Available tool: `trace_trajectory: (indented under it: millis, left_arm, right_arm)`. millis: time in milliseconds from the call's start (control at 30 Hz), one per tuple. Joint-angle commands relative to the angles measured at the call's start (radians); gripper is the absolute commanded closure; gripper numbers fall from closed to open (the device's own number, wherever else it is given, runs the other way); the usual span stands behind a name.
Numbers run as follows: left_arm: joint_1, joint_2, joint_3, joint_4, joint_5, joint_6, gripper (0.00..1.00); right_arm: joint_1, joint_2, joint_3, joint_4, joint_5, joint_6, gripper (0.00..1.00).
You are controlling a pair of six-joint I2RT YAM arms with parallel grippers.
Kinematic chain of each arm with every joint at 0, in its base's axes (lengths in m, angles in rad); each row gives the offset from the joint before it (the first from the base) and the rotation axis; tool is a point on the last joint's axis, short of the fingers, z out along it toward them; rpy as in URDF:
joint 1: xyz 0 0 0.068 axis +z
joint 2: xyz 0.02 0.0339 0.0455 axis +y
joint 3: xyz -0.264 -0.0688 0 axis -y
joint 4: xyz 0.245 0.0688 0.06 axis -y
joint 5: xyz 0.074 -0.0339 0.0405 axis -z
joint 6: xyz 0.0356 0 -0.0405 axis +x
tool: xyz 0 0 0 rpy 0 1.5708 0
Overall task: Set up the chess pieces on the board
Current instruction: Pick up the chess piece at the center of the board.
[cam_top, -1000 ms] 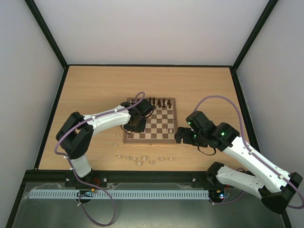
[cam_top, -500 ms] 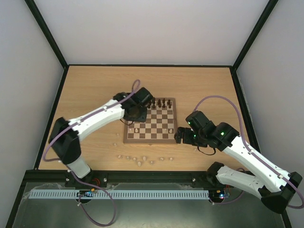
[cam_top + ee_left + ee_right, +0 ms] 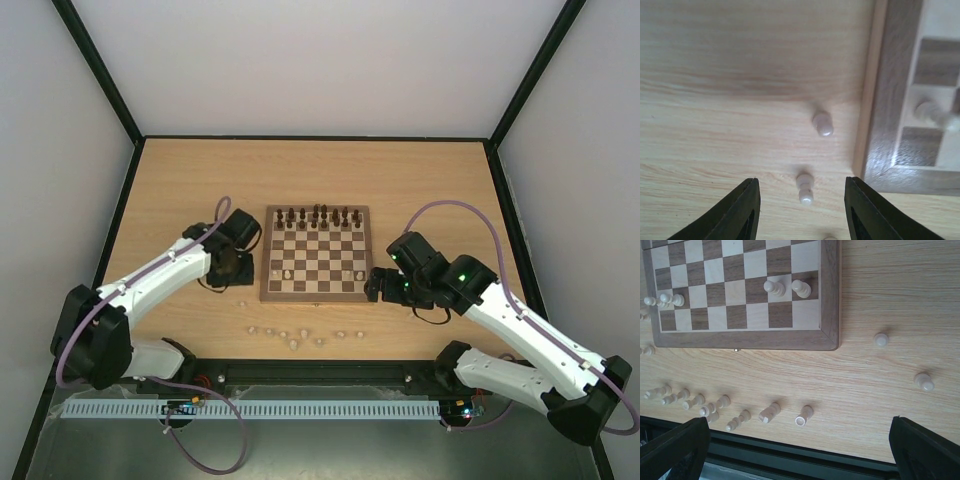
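Top external view: dark chess pieces (image 3: pixel 318 215) line the far row of the board (image 3: pixel 315 296), while only a few cream ones stand on it. Most cream pieces lie scattered on the bench (image 3: pixel 180 190). Left tool (image 3: pixel 801 185) and right tool (image 3: pixel 800 437) hover spread, empty.

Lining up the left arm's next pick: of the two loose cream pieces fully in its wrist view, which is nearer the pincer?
The lower piece, framed between the left pincer's fingertips; the other piece sits farther out, beside the board's border.
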Motion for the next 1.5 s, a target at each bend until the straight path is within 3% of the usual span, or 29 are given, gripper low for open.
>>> trace_trajectory:
  millis: [0, 1133, 1467]
  left_arm:
    - [0.0, 0.001, -0.076, 0.088, 0.054, -0.016, 0.5]
    - [0.002, 0.196, -0.113, 0.231, 0.035, -0.001, 0.61]
    - [0.007, 0.222, -0.119, 0.25, 0.034, 0.001, 0.75]
  right_arm:
    - [0.004, 0.006, 0.019, -0.016, -0.012, -0.007, 0.01]
    - [0.005, -0.069, -0.034, -0.036, -0.002, 0.021, 0.01]
    - [0.004, -0.07, -0.043, -0.03, -0.002, 0.02, 0.01]
